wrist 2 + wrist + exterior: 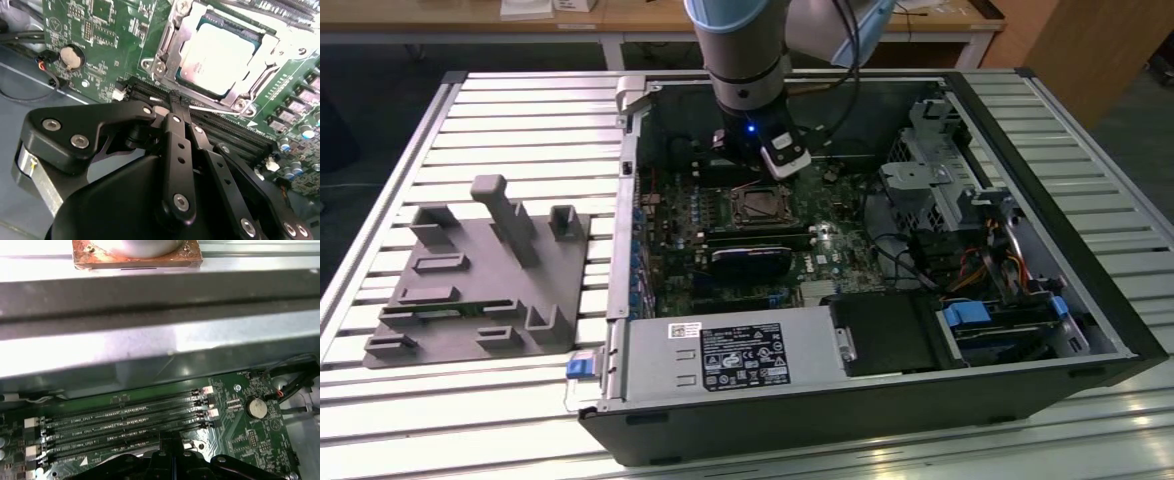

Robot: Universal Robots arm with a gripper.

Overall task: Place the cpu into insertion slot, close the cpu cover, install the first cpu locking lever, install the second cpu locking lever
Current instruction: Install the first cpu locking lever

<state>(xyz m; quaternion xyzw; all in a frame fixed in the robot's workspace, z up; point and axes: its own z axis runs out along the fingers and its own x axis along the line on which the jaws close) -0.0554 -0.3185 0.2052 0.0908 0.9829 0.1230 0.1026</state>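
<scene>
1. Grey slatted worktop (pixel 440 130) carries the open case (pixel 854 420); in the exterior view the arm (pixel 740 60) reaches down into it, its tool end just above the socket (pixel 758 205) on the board (pixel 847 265)
2. In the second wrist view the cpu (pixel 217 52) lies flat in the socket, and the cover (pixel 167 50) looks folded down around it, its frame lapping the chip's edges
3. In that view the fingers (pixel 175 135) are narrow, tips together with no gap to see. They sit low beside the socket's near edge at a thin bright lever (pixel 205 108). Whether they nip it or only press on it I cannot tell
4. In the first wrist view the fingers' dark tips sit by the memory slots (pixel 125 420), with a coin battery (pixel 256 407) near and the case wall beyond
5. By my judgement the cpu is light, rigid and easily damaged underneath, best taken by its edges. The cover is thin springy sheet. The lever is likely stiff, slick wire, best pushed near its free end
</scene>
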